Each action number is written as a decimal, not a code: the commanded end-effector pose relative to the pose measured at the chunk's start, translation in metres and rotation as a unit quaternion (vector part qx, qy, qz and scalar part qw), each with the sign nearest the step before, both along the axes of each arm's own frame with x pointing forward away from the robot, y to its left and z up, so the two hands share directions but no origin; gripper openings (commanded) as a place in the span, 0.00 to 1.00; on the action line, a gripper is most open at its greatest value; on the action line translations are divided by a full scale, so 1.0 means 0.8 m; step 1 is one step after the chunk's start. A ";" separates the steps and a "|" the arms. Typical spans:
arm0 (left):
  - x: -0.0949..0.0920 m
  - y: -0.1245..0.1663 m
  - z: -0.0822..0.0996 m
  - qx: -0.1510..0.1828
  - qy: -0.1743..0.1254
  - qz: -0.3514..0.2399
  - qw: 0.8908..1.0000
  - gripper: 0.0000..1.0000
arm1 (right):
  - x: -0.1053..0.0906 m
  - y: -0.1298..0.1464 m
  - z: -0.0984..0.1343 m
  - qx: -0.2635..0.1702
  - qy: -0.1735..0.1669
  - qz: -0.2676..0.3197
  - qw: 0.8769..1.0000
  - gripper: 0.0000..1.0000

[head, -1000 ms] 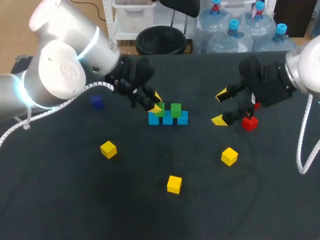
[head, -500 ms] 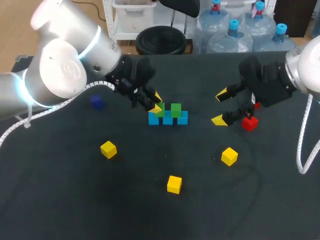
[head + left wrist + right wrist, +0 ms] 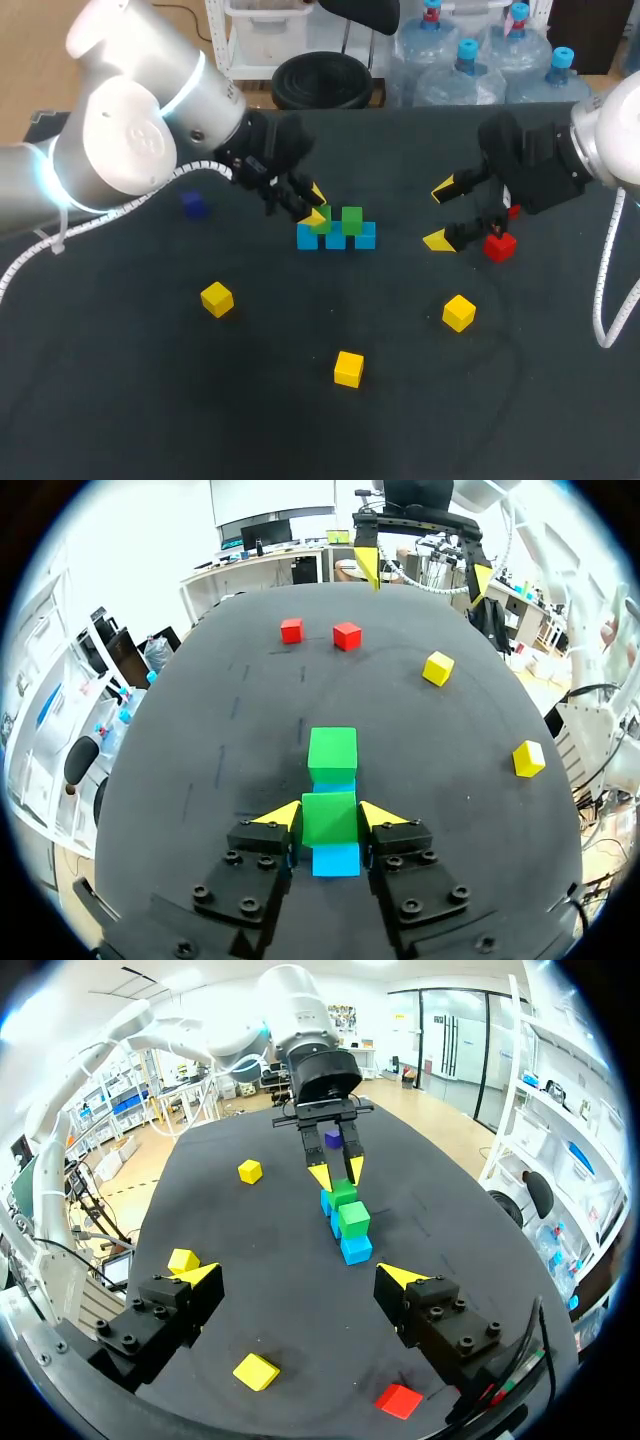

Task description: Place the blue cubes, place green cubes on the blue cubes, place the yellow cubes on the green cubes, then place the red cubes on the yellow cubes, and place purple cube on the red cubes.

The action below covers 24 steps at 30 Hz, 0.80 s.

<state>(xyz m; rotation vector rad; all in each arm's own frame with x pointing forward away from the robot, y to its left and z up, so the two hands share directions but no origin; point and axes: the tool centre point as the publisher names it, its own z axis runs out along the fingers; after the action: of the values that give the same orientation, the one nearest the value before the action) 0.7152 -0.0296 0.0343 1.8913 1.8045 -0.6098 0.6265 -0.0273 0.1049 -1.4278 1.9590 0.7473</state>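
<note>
Black matte table [image 3: 120, 400] carries everything. Toward its far edge, the left gripper [image 3: 330, 815] clasps a green cube [image 3: 329, 825] seated on the blue cubes [image 3: 336, 859], beside a second green cube [image 3: 332, 752]. The right gripper [image 3: 440, 214] hangs spread wide beside a red cube [image 3: 499, 245] near the right edge. Since earlier, only the left arm [image 3: 130, 140] has crept slightly; cubes lie unmoved.

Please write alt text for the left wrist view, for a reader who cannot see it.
The left gripper is shut on a green cube that sits on a blue cube. Just ahead stands a second green cube; farther off on the black table lie two red cubes and two yellow cubes.
</note>
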 end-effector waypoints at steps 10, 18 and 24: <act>0.002 0.000 0.000 0.003 0.003 0.000 1.000 0.24 | 0.000 0.000 -0.001 0.001 0.000 0.000 1.000 1.00; 0.002 0.000 -0.001 0.004 0.004 0.000 1.000 0.29 | 0.000 0.000 -0.001 0.001 0.000 0.000 1.000 1.00; 0.002 0.000 -0.001 0.005 0.006 0.000 1.000 0.47 | 0.000 0.000 -0.001 0.001 0.000 0.000 1.000 1.00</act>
<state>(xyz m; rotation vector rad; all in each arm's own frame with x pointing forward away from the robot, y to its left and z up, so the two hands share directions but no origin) 0.7144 -0.0286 0.0333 1.8918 1.8156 -0.6120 0.6265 -0.0273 0.1049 -1.4278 1.9590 0.7473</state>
